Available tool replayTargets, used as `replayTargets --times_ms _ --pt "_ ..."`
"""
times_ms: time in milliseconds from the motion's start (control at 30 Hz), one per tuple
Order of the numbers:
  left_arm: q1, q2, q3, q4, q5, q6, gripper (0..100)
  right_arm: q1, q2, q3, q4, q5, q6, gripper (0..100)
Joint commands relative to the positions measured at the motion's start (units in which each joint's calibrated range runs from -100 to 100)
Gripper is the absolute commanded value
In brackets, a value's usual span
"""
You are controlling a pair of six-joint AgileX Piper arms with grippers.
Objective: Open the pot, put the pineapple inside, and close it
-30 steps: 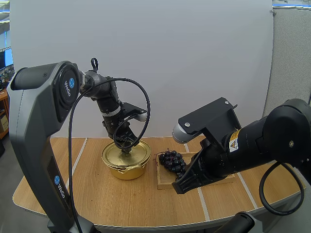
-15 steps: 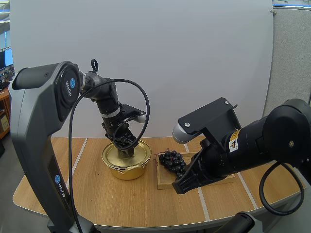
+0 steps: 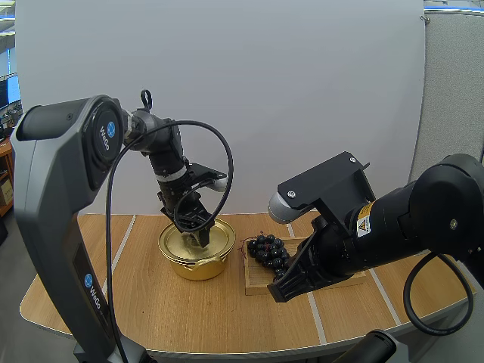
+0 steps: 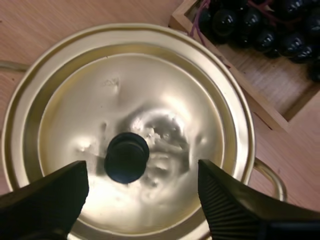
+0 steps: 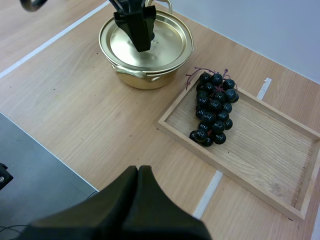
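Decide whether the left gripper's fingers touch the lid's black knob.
Apart. In the left wrist view the open left gripper straddles the knob, with bare gold lid showing between it and each finger.

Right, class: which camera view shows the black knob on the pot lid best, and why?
The left wrist view: the knob sits unobstructed, seen from above between the left gripper's open fingers. In the high and right wrist views that gripper stands in front of it.
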Motion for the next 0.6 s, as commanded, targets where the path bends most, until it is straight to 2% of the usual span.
replayTargets --times_ms 0,367,567 --pt "-0.11 -2.45 -3.3 0.83 2.73 -1.26 100 -0.25 -0.54 0.07 -0.03 -0.96 0.14 0" --pt "-0.11 -17.6 -17.02 2.21 2.73 -4.48 100 -0.25 -0.54 0.07 -0.02 -1.26 0.14 0" --pt "-0.11 -28.64 -18.39 4.95 2.73 -5.75 100 -0.25 -0.54 0.07 -0.02 -1.26 0.14 0"
